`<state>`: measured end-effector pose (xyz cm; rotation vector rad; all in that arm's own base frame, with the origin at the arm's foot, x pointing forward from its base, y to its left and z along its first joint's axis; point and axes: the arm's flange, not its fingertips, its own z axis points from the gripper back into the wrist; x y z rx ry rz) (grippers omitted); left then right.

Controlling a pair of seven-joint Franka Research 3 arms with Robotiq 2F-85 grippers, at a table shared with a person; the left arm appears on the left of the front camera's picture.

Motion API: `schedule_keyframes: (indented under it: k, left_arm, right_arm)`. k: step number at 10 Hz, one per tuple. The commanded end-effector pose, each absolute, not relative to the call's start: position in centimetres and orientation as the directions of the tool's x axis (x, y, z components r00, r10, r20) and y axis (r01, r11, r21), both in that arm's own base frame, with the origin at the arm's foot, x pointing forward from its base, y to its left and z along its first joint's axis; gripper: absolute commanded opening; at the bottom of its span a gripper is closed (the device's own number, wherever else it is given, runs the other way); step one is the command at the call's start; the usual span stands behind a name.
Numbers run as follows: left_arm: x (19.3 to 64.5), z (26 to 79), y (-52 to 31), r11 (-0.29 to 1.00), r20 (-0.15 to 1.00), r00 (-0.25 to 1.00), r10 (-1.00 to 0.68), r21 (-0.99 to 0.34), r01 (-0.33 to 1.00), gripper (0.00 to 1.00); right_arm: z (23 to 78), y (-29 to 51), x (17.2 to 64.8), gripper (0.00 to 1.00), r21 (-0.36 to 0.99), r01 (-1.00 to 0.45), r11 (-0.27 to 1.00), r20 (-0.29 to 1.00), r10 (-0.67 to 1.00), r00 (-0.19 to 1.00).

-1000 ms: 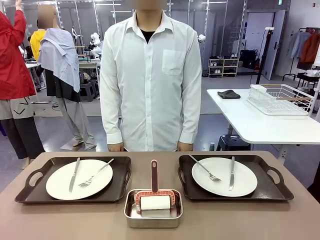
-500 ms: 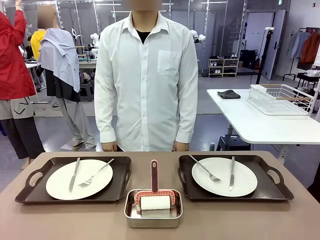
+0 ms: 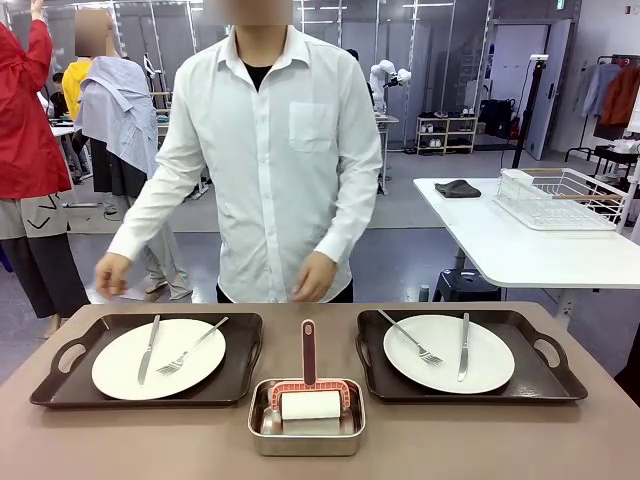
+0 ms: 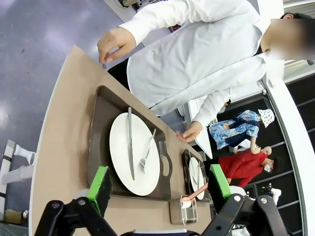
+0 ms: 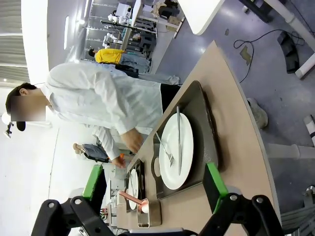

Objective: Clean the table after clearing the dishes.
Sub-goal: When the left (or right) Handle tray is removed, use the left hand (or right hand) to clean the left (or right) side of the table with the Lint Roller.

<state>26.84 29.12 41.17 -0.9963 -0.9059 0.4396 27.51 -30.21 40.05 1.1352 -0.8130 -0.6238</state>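
Left tool point(image 4: 160, 181) and right tool point(image 5: 154, 182): both spread, pinching nothing. On the worktop point(image 3: 450, 445), the left plate point(image 3: 158, 358) sits on the left tray point(image 3: 242, 340) toward the left edge. The right plate point(image 3: 449, 353) sits on the right tray point(image 3: 522, 340) toward the right edge. The steel pan point(image 3: 306, 442) stands between them at the near edge.

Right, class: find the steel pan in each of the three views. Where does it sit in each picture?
Front view: the pan is at bottom centre, nearest the camera.
Left wrist view: the pan is near the bottom edge, a little right of centre.
Right wrist view: the pan is near the bottom edge, a little left of centre.
Shared landmark: the pink handle sticking out of it.
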Motion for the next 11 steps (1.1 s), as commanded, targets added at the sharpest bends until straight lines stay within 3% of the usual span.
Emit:
schedule_keyframes:
  k: [1, 11]
  left_arm:
    - [26.73, 41.32, 29.38, 0.492, 0.448, 0.569, 0.690, -0.866, 0.085, 1.00]
    - [26.73, 41.32, 29.38, 0.492, 0.448, 0.569, 0.690, -0.866, 0.085, 1.00]
  right_arm:
    - [40.36, -30.15, 27.38, 1.00, 0.953, 0.022, 0.301, 0.237, -0.790, 0.565]
    - [40.36, -30.15, 27.38, 1.00, 0.953, 0.022, 0.301, 0.237, -0.790, 0.565]
